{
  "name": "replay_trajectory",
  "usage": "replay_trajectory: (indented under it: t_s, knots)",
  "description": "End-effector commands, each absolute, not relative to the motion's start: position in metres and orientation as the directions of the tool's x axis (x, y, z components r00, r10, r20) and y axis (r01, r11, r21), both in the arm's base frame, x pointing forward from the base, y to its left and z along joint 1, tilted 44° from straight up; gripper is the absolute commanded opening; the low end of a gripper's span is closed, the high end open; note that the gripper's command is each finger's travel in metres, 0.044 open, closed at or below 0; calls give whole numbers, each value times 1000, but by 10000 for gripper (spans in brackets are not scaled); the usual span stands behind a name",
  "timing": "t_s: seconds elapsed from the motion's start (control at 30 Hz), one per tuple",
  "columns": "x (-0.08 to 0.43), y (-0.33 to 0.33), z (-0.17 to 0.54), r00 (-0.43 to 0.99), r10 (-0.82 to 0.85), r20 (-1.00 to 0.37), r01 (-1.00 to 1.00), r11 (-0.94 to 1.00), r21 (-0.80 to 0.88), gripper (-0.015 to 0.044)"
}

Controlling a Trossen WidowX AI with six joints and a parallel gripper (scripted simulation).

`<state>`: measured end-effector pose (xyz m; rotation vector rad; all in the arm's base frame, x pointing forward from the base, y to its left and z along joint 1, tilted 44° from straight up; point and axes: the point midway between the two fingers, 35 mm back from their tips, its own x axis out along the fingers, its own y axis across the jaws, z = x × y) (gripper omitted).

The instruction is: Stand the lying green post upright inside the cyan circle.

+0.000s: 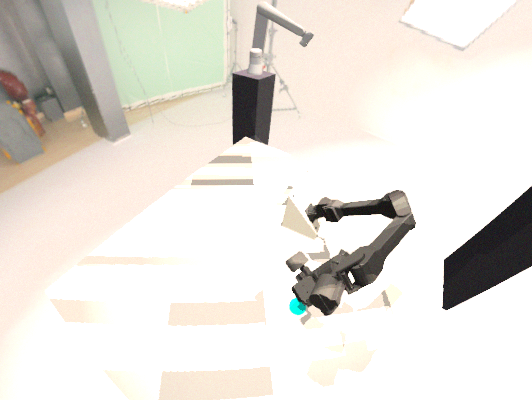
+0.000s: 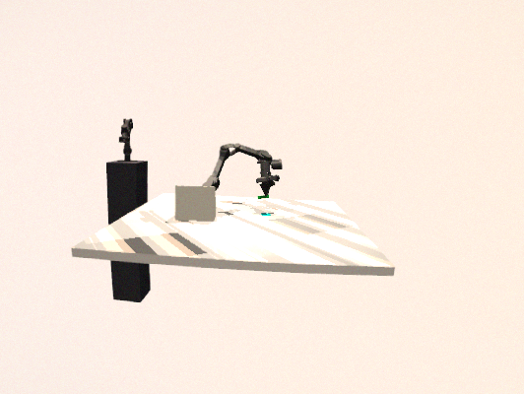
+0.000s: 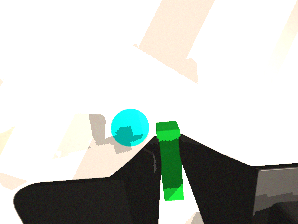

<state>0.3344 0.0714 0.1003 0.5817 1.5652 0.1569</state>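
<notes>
Pale striped table (image 2: 305, 248) carries the cyan circle (image 3: 130, 127), with a beige box (image 2: 195, 203) well apart near the arm's base; above the surface, the gripper (image 3: 170, 150) is clenched on the green post (image 3: 170, 157), whose far end hangs just beside the circle, off the table

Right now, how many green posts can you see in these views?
1. The green post is clamped in the tool, lifted off the table, just beside the cyan circle and not yet over it. No other post shows; the arm could hide one.
</notes>
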Motion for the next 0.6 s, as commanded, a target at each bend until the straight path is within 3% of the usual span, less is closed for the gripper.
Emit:
replay_trajectory:
  t_s: [0.0, 0.57]
  knots:
    - [334, 71, 100, 49, 428, -903, 267, 865, 425, 23]
    - [335, 73, 94, 122, 353, -927, 261, 890, 373, 23]
